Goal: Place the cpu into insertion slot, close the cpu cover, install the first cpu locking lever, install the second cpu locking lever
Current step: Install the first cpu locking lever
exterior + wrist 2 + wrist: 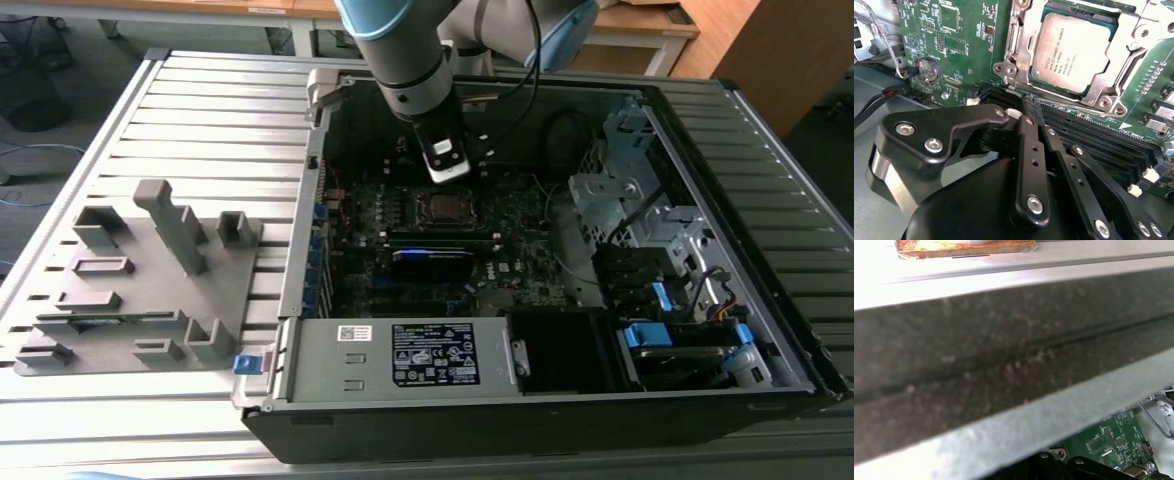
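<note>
The cpu (1074, 50) lies flat in the insertion slot (1081, 9) on the green motherboard, its silver-grey top facing up. The cpu cover (1021, 55) is down around it, its metal frame bordering the chip. A thin metal locking lever (1069, 104) runs along the socket edge beside the memory slots. My gripper (1031, 106) is shut with nothing between its black fingers (1028, 145), and its tip is close to that lever at the socket's corner. In the exterior view the gripper (449, 172) hangs inside the open case just above the cpu (441, 206).
Long black memory slots (1094, 135) lie beside the socket, and a coin battery (928, 69) and cables (874, 100) are near the board's edge. The case holds a power supply (400, 355) and a drive cage (627, 200). A grey fixture (147, 270) sits on the slatted table.
</note>
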Action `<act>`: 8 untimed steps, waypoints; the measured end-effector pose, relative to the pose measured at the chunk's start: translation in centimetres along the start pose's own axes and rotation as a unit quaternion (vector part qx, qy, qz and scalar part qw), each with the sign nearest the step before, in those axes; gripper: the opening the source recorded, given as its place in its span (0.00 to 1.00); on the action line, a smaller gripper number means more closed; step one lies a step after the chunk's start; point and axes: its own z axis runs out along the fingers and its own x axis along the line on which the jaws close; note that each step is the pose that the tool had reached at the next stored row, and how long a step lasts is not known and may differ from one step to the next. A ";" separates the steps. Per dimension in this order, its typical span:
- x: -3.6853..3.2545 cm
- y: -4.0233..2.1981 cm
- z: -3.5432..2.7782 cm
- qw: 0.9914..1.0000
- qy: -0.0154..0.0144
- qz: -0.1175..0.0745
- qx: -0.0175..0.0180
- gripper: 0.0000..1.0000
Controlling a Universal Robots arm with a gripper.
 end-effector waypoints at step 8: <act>0.01 -0.01 0.06 1.000 -0.001 0.004 0.000 0.11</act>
